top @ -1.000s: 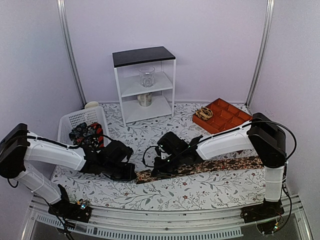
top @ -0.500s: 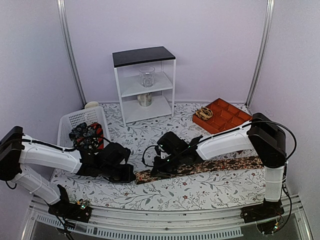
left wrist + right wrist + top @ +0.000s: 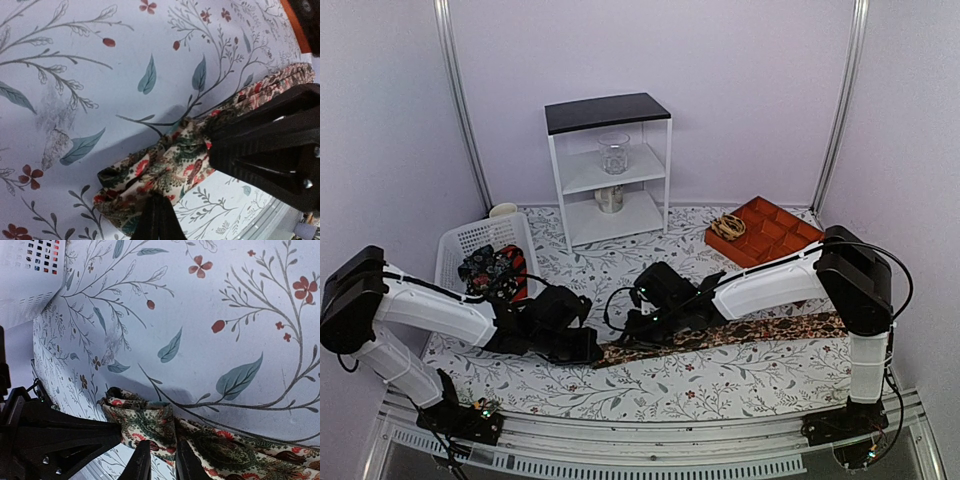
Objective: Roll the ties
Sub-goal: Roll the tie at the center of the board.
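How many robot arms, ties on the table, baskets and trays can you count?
Robot arms: 2, left arm and right arm
Tie on the table: 1
White basket: 1
Orange tray: 1
Total: 5

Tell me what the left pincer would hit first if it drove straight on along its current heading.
The left pincer would press into the bunched end of the brown floral-print fabric tie, which its tips seem to grip; directly behind lies the leaf-patterned tablecloth, though depth is unclear.
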Robot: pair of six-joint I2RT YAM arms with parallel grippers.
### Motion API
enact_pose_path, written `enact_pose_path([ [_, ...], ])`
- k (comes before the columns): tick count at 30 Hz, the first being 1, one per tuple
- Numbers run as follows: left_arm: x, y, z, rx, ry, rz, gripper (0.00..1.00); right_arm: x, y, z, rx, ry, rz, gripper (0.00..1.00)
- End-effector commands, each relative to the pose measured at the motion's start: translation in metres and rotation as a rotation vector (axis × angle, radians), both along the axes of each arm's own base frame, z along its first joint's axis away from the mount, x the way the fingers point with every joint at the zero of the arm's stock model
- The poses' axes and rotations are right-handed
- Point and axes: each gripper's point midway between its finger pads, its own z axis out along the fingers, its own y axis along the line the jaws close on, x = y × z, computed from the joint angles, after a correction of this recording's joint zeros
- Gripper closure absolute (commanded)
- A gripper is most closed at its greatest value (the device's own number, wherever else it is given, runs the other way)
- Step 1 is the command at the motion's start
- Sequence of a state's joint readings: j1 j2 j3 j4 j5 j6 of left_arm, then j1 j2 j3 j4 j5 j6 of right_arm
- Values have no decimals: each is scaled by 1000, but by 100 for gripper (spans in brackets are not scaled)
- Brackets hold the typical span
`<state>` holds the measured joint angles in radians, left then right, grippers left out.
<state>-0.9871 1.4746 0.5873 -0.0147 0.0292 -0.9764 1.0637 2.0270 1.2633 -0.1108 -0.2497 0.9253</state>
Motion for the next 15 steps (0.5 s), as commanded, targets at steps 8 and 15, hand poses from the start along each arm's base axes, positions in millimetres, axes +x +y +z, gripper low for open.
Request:
enact_pose_path([
  [8,-9,2,-15,22,19,-35,100,-2,6,-15,-6,47,19,80],
  [15,-5,5,-14,47,2,-29,100,-5,4,-21,-23,65,22,83],
])
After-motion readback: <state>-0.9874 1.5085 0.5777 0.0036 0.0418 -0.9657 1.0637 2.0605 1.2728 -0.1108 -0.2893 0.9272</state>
